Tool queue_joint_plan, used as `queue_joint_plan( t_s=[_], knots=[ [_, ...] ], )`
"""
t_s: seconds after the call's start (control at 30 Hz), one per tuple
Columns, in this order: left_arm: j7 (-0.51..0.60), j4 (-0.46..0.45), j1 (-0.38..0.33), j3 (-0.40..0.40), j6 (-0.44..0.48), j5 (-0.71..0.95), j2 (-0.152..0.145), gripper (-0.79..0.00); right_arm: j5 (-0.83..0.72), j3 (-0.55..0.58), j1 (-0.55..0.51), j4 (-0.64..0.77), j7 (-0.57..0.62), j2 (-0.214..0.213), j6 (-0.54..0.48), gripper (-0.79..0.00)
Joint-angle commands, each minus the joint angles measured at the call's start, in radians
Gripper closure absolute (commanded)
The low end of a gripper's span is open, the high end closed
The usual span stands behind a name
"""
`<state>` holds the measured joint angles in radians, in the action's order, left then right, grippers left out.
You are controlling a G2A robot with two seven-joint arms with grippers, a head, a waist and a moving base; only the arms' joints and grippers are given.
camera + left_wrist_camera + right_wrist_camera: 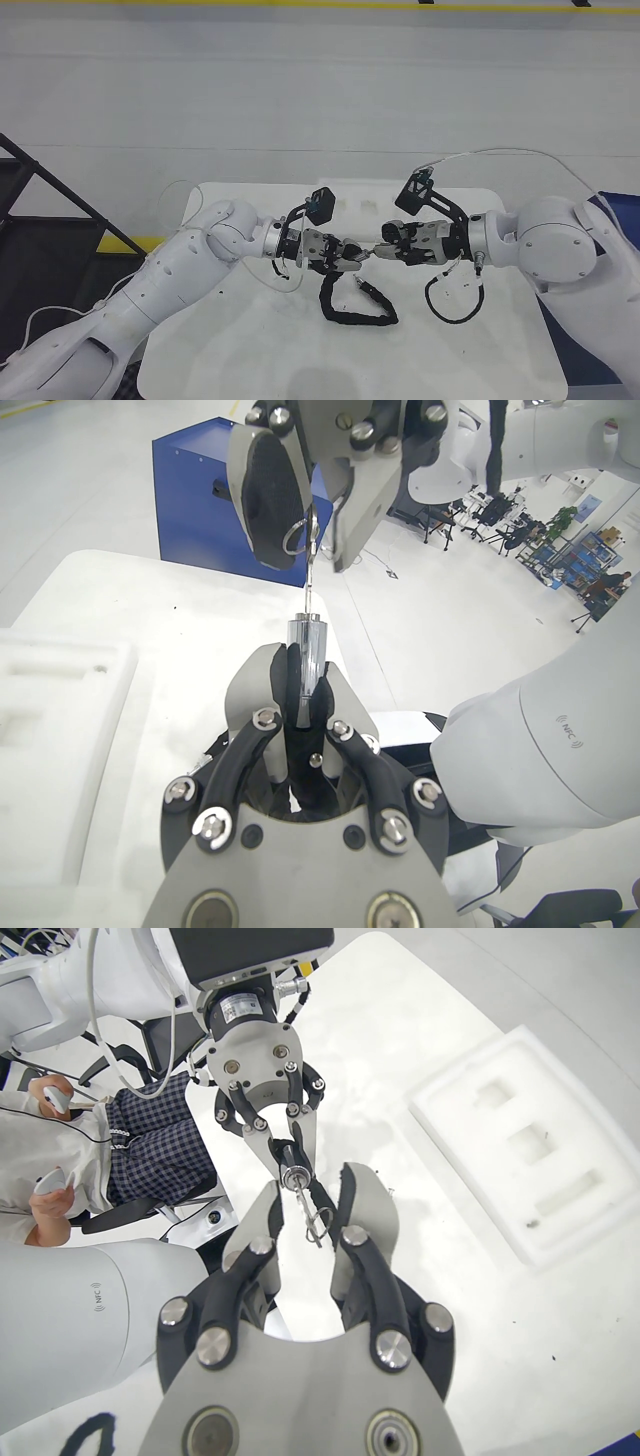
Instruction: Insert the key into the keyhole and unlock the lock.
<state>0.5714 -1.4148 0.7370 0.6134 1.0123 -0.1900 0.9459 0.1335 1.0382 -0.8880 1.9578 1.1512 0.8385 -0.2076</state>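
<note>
The chrome lock cylinder (307,640) sits clamped in the left gripper (302,672); the ringed silver key (309,575) has its tip in the keyhole (291,1176).

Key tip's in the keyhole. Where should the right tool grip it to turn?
I'd pinch the key by its flat head at the ring, coming in along the blade from the side opposite the lock. The head's two flat faces suit clamping for turning.

Foam tray (525,1143) near right hand (315,1183), table strip (400,1208) between; chain lock (355,315) dangling under left hand (300,660).
</note>
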Motion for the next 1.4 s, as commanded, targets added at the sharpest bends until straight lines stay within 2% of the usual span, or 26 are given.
queue_joint_plan(
  t_s=[0.0, 0.27, 0.4, 0.57, 0.83, 1.17, 1.37],
  knots=[
    [0.000, 0.019, 0.001, 0.001, 0.000, -0.024, 0.001, 0.000, 0.012, 0.015, -0.006, 0.005, 0.001, -0.003, -0.002, -0.785],
    [-0.009, 0.077, 0.008, -0.005, -0.010, -0.100, 0.013, 0.000, 0.058, 0.099, -0.059, 0.039, -0.021, -0.021, -0.027, -0.785],
    [-0.020, 0.101, 0.009, -0.005, -0.055, -0.210, 0.022, 0.000, 0.083, 0.133, -0.093, 0.055, -0.050, -0.027, -0.053, -0.785],
    [-0.047, 0.130, 0.020, -0.019, -0.053, -0.285, 0.035, 0.000, 0.095, 0.162, -0.126, 0.061, -0.069, -0.033, -0.077, -0.785],
    [-0.031, 0.200, 0.015, -0.059, -0.085, -0.349, 0.065, 0.000, 0.097, 0.181, -0.153, 0.070, -0.075, -0.037, -0.079, -0.785],
    [0.007, 0.245, 0.012, -0.115, -0.132, -0.438, 0.103, 0.000, 0.099, 0.187, -0.168, 0.072, -0.085, -0.038, -0.086, -0.785],
    [-0.023, 0.259, 0.003, -0.137, -0.123, -0.536, 0.124, 0.000, 0.105, 0.183, -0.170, 0.068, -0.091, -0.037, -0.096, -0.785]
  ],
)
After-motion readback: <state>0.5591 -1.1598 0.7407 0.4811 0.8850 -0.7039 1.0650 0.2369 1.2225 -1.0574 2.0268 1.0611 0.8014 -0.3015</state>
